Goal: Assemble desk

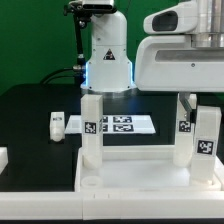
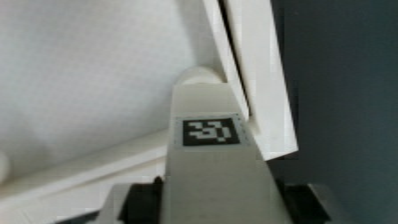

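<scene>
Gripper [image 2: 217, 205] is straddling a tagged leg [image 2: 214, 115], with one of the dark fingers [image 2: 139, 205] on each side of it. So the jaws are narrowed in around the leg, not wide. Honestly I can't tell from the wrist view whether the pads are actually pressing on it or just sitting beside it. That leg stands at a corner of the desk panel [image 2: 80, 90], right against the panel's raised rim, with dark table just past the rim.

In the exterior view the hand [image 1: 185, 55] points straight down over the panel's end on the exterior view's right. It hangs above two upright legs there, the rear leg [image 1: 185, 128] and the front leg [image 1: 207, 140]. Can't say which of those two the jaws are around. The robot base [image 1: 105, 55] sits behind the panel, so the arm is reaching forward over it.

Desk panel lies flat on the black table [image 1: 30, 110]. A third upright leg [image 1: 92, 130] stands in the panel's corner toward the exterior view's left. Behind the panel is the marker board [image 1: 125, 124], and just beside that a loose leg [image 1: 57, 124] lies on the table, apart from the panel.
</scene>
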Robot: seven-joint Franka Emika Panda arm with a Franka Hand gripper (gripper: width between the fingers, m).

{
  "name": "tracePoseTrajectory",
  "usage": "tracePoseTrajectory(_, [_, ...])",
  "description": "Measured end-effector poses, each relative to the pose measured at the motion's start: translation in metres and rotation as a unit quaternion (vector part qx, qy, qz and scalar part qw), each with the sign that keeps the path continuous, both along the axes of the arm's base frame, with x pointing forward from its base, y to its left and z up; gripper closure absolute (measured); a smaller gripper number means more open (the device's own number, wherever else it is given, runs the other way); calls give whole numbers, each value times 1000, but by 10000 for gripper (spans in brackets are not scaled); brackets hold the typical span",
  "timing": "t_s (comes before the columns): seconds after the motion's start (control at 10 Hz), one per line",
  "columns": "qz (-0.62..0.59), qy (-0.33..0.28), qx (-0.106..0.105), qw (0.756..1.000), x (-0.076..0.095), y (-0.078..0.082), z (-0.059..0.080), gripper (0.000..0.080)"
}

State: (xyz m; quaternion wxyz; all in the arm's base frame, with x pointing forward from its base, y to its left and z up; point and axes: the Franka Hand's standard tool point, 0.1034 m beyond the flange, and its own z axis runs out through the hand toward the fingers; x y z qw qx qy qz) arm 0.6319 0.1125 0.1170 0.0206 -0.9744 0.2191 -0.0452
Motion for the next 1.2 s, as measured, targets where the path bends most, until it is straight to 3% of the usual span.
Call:
tracePoseTrajectory(0.2, [-169,-1,25,985,1,-1,0,514])
tracePoseTrajectory(0.5, [-390,15,72,918,3,-4,0,514])
tracePoseTrajectory(0.6, [-419,20,74,905,4,-3,0,514])
tracePoseTrajectory(0.8, [-392,21,69,917,2,0,-1,514])
tracePoseTrajectory(0.9, [-359,18,62,931,2,-1,0,406])
tracePoseTrajectory(1.0, [-246,-2,47,968,7,-2,2,267])
tracePoseTrajectory(1.1, [-132,-37,34,990,15,-10,4,186])
tracePoseTrajectory(1.2, [-80,-40,27,996,14,-13,1,186])
